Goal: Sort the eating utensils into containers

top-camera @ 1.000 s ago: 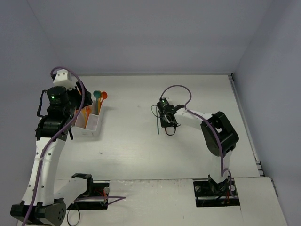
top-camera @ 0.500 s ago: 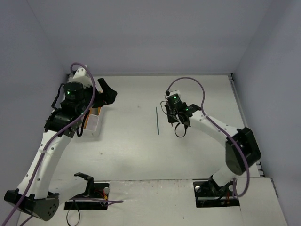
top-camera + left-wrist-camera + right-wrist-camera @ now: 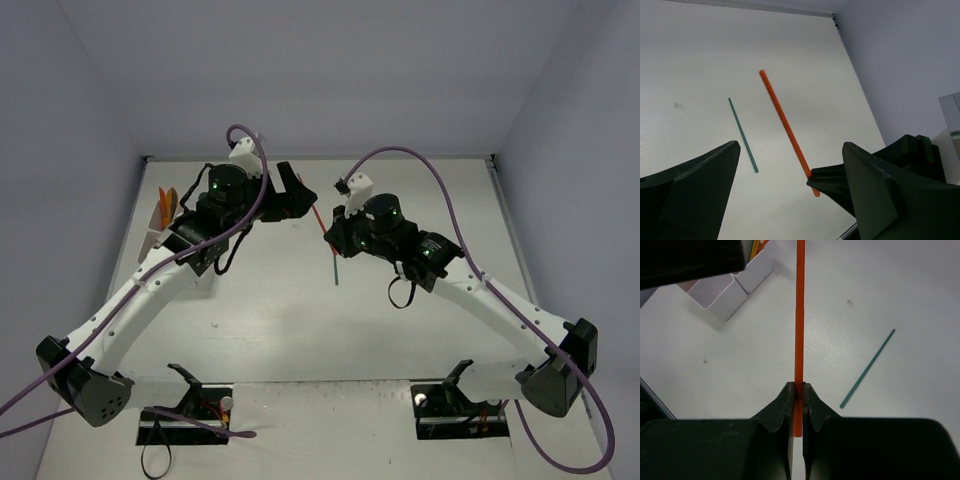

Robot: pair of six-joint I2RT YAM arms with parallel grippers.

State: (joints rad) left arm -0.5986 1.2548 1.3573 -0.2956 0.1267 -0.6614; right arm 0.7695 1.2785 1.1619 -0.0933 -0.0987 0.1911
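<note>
Right gripper (image 3: 799,387): jaws closed tight on the lower end of an orange stick (image 3: 799,315), which is seen running up the centre of the frame.
Left gripper (image 3: 292,190): fingers spread wide, nothing held, set near the stick's far end.
Teal stick (image 3: 867,369): laid flat on the table (image 3: 900,290), right of centre.
White compartment box (image 3: 722,297): upper left.

Right hand (image 3: 798,390) clamped (left hand (image 3: 790,150) agape)
</note>
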